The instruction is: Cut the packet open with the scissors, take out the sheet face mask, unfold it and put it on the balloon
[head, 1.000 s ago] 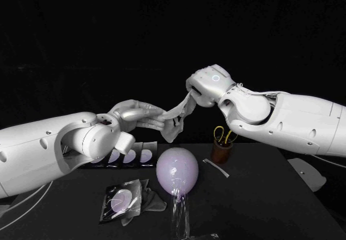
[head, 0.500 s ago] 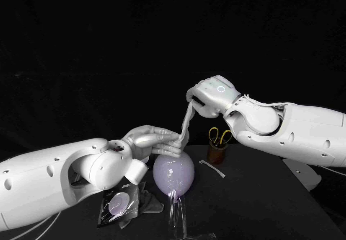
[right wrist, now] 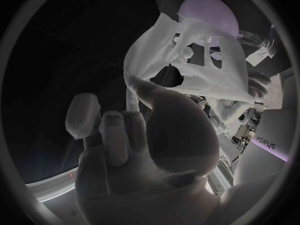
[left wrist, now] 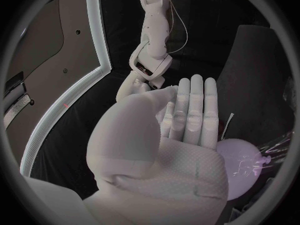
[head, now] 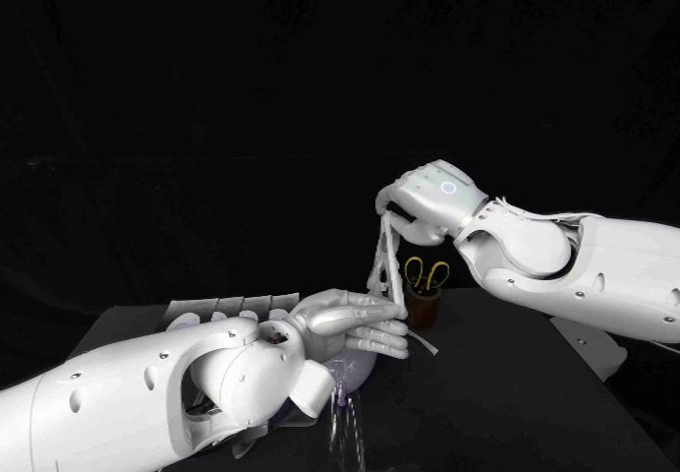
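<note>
Head view: the right hand (head: pixel 425 202), raised, pinches the top of the one sheet face mask (head: pixel 380 258). The mask hangs as a narrow band down to the left hand (head: pixel 352 320), whose fingers close round its lower end. The left arm and hand cover most of the single balloon (right wrist: pixel 209 9) below them. In the right wrist view the mask is spread open with the balloon beyond it. Just behind the left hand stands one brown cup (head: pixel 424 307) holding one pair of scissors (head: pixel 423 275). One cut-off strip (head: pixel 421 342) lies beside it on the table (head: pixel 538 413). A row of packets (head: pixel 234 303) lies farther back, partly hidden, so I cannot count them.
</note>
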`<state>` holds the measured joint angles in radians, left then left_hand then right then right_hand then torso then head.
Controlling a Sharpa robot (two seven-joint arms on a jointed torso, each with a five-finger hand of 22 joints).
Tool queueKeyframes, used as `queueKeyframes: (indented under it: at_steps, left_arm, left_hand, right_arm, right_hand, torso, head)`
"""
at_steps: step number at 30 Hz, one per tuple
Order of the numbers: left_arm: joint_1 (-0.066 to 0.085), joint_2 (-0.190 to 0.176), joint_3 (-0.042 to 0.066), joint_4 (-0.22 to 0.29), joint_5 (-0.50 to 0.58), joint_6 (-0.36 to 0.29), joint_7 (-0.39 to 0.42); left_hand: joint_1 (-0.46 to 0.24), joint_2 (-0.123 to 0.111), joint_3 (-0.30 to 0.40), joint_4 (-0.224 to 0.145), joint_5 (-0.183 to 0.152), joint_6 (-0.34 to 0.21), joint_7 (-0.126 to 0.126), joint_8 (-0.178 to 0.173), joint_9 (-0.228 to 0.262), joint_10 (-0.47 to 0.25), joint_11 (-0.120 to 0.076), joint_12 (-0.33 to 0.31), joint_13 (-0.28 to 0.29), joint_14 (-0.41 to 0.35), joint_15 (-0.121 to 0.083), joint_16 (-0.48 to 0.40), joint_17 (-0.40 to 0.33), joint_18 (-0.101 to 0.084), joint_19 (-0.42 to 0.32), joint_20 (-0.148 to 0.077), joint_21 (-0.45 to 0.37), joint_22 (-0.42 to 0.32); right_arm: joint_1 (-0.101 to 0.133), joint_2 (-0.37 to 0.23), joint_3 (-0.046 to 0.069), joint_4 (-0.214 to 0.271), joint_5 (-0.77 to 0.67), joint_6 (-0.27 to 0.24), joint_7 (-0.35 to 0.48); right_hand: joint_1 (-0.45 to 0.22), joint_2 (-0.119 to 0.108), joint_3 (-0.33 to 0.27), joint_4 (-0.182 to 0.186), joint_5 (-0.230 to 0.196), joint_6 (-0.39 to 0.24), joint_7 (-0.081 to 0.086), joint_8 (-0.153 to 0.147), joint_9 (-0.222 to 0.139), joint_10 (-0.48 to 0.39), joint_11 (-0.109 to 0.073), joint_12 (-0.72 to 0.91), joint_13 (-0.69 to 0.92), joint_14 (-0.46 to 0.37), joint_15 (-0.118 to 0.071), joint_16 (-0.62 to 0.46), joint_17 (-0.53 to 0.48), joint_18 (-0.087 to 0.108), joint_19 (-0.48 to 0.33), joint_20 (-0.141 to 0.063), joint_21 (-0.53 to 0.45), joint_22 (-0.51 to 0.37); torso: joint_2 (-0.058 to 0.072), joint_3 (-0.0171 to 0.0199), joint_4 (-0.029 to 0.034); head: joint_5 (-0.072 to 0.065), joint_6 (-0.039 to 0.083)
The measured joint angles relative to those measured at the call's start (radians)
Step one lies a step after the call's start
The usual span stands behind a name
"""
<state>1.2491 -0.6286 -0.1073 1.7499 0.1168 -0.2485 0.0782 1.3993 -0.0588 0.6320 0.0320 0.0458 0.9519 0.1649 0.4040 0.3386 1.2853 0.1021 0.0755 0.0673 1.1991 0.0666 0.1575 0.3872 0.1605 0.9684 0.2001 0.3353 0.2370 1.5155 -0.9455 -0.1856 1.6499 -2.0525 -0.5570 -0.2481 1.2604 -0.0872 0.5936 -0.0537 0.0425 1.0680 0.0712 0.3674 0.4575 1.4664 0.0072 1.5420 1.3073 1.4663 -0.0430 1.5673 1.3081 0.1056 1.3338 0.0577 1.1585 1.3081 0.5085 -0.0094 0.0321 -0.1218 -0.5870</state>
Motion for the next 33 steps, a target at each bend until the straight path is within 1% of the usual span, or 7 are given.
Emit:
queueKeyframes:
  at_steps: [3, 10, 15, 21, 23, 28, 33]
  left_arm:
    - [-0.007, 0.012, 0.001, 0.003, 0.011, -0.001, 0.009]
    - [-0.034, 0.036, 0.002, 0.01, 0.032, -0.006, 0.027]
    - [-0.061, 0.057, 0.002, 0.007, 0.044, -0.012, 0.036]
    - [-0.089, 0.073, 0.002, -0.005, 0.055, -0.022, 0.042]
    - [-0.101, 0.079, 0.002, -0.01, 0.058, -0.027, 0.043]
    - [-0.132, 0.094, 0.001, -0.025, 0.064, -0.042, 0.044]
    - [-0.162, 0.108, 0.002, -0.044, 0.069, -0.058, 0.044]
  left_hand:
    - [0.001, 0.001, 0.0, 0.0, 0.0, 0.0, 0.0, 0.002, 0.0, 0.0, 0.0, 0.0, 0.0, 0.0, 0.0, 0.0, 0.0, 0.0, 0.0, 0.0, 0.0, 0.0]
    - [0.002, 0.002, 0.0, 0.0, 0.0, 0.0, -0.001, 0.002, 0.0, 0.0, 0.0, 0.0, 0.0, 0.0, 0.0, 0.0, 0.0, 0.0, 0.0, 0.0, 0.0, 0.001]
    - [0.002, 0.002, 0.003, 0.003, 0.0, 0.0, -0.004, 0.002, 0.0, 0.0, 0.0, 0.0, 0.0, 0.0, 0.0, 0.0, 0.0, 0.0, 0.0, 0.0, 0.0, 0.001]
    - [-0.002, 0.006, 0.003, 0.003, -0.002, -0.001, -0.005, 0.002, 0.0, 0.0, 0.0, 0.0, 0.0, 0.0, 0.0, 0.0, 0.0, 0.0, 0.0, 0.0, 0.0, 0.002]
    - [-0.003, 0.008, 0.003, 0.003, -0.002, -0.001, -0.005, 0.002, 0.0, 0.0, 0.0, 0.0, 0.0, 0.0, 0.0, 0.0, 0.001, 0.0, 0.0, 0.0, 0.0, 0.002]
    - [-0.003, 0.007, 0.003, 0.003, -0.004, 0.0, -0.004, 0.002, 0.0, 0.0, 0.0, 0.0, 0.0, 0.0, 0.001, 0.0, 0.001, 0.0, 0.0, 0.0, 0.0, 0.002]
    - [-0.003, 0.007, 0.005, 0.006, 0.0, 0.0, -0.004, 0.002, 0.0, 0.0, 0.0, 0.0, 0.0, -0.002, 0.002, 0.0, 0.001, 0.0, 0.0, 0.0, 0.0, 0.002]
  right_arm:
    - [0.0, -0.01, 0.0, 0.005, 0.0, 0.008, 0.004]
    - [0.0, -0.031, -0.002, 0.017, -0.001, 0.042, 0.02]
    - [0.0, -0.048, -0.005, 0.033, -0.001, 0.081, 0.029]
    - [0.0, -0.053, -0.018, 0.036, -0.001, 0.131, 0.038]
    - [-0.001, -0.052, -0.022, 0.036, -0.001, 0.153, 0.039]
    - [-0.013, -0.05, -0.028, 0.035, -0.003, 0.205, 0.038]
    - [-0.026, -0.045, -0.031, 0.026, -0.005, 0.246, 0.031]
  right_hand:
    - [-0.004, -0.004, 0.0, 0.0, 0.0, 0.003, -0.003, 0.0, 0.0, 0.0, 0.0, -0.002, 0.0, 0.0, 0.0, 0.0, 0.0, 0.0, 0.0, 0.0, 0.0, 0.0]
    - [0.0, -0.008, 0.003, 0.003, -0.001, 0.004, -0.004, 0.0, 0.0, -0.004, -0.004, -0.002, 0.001, 0.0, 0.0, -0.001, -0.001, 0.0, 0.0, 0.0, -0.007, -0.001]
    - [0.0, -0.008, 0.003, 0.003, -0.001, 0.004, -0.004, 0.0, 0.0, -0.003, -0.004, -0.002, 0.001, 0.0, 0.0, -0.003, -0.001, 0.0, 0.0, 0.0, -0.007, -0.001]
    - [0.0, -0.008, 0.0, 0.006, -0.001, 0.004, -0.004, 0.0, 0.0, 0.0, -0.007, -0.003, 0.001, 0.0, 0.0, 0.0, -0.001, 0.0, 0.0, 0.0, -0.012, -0.001]
    - [0.0, -0.008, 0.001, 0.007, -0.001, 0.002, -0.005, 0.0, 0.0, 0.0, -0.007, -0.003, 0.001, 0.0, 0.0, 0.0, -0.001, 0.0, 0.0, 0.0, -0.02, -0.001]
    - [0.0, -0.008, 0.003, 0.009, 0.004, 0.002, -0.005, 0.0, -0.001, 0.0, -0.007, -0.004, 0.001, 0.0, 0.0, 0.0, 0.0, 0.0, 0.0, 0.0, -0.02, -0.005]
    - [0.0, -0.008, 0.003, 0.009, 0.004, 0.002, -0.005, 0.003, -0.003, 0.0, -0.007, -0.004, 0.0, 0.0, 0.0, 0.0, 0.0, 0.0, 0.0, 0.0, -0.02, -0.006]
  torso:
    - [-0.004, 0.0023, 0.0001]
    - [-0.008, 0.006, 0.0012]
    - [-0.008, 0.0062, 0.0007]
    - [-0.006, 0.006, 0.0015]
    - [-0.005, 0.0057, 0.0022]
    - [-0.002, 0.0049, 0.0026]
    - [0.0, 0.0039, 0.0033]
  head:
    - [-0.001, -0.001]
    - [-0.005, -0.011]
    - [-0.012, -0.024]
    - [-0.016, -0.045]
    - [-0.016, -0.049]
    - [-0.016, -0.066]
    - [-0.02, -0.074]
